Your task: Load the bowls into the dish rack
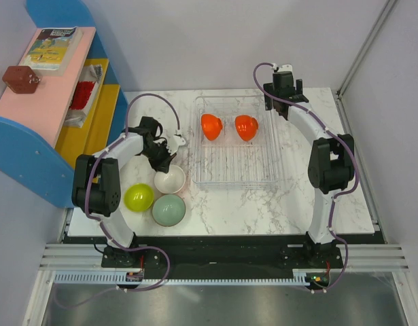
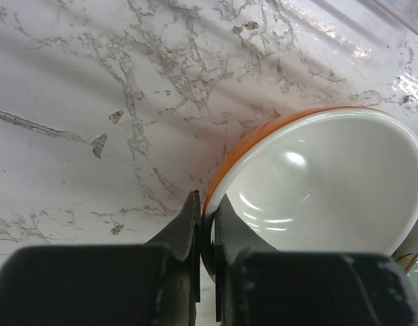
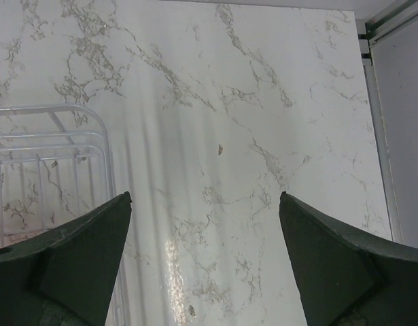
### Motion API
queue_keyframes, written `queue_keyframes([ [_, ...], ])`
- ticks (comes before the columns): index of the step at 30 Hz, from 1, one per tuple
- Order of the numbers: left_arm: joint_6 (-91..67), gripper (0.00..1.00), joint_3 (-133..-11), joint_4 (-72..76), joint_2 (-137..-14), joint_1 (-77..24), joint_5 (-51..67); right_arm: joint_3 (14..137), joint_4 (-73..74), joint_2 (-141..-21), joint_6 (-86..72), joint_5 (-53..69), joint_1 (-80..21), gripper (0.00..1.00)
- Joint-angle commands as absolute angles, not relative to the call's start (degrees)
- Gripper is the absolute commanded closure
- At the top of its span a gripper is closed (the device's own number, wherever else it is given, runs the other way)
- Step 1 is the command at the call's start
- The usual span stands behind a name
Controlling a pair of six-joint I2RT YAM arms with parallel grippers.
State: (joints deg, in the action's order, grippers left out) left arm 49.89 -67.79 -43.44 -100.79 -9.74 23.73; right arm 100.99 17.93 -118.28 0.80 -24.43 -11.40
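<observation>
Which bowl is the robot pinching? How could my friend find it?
Find the clear dish rack on the marble table. Left of its near corner, beside a lime bowl and a grey-green bowl, the left gripper pinches the bowl nearest the rack. Only it is white inside, orange outside.

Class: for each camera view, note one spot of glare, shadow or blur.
Left wrist: bright glints inside the white-lined bowl; the left gripper is blurred up close. Right wrist: a glare streak on the marble table. Top external: even light, faint shadow around the grey-green bowl.
</observation>
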Motion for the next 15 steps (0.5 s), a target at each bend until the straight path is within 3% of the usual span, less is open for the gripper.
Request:
queue_keyframes([
  [1,49.5,0.98,-71.0,-42.8,-98.8,-8.8,27.8,104.6,17.6,-119.4,0.2,-25.5,-11.5,0.03],
  [8,46.7,0.98,-74.5,-42.9,-94.5,-8.3,31.9,106.3,19.1,-121.3,-1.9,-15.9,-11.5,0.04],
  [15,43.8,0.98,-77.1,-42.8,-91.4,-8.3,34.5,106.5,19.2,-121.9,-1.8,-13.9,-11.6,0.04],
])
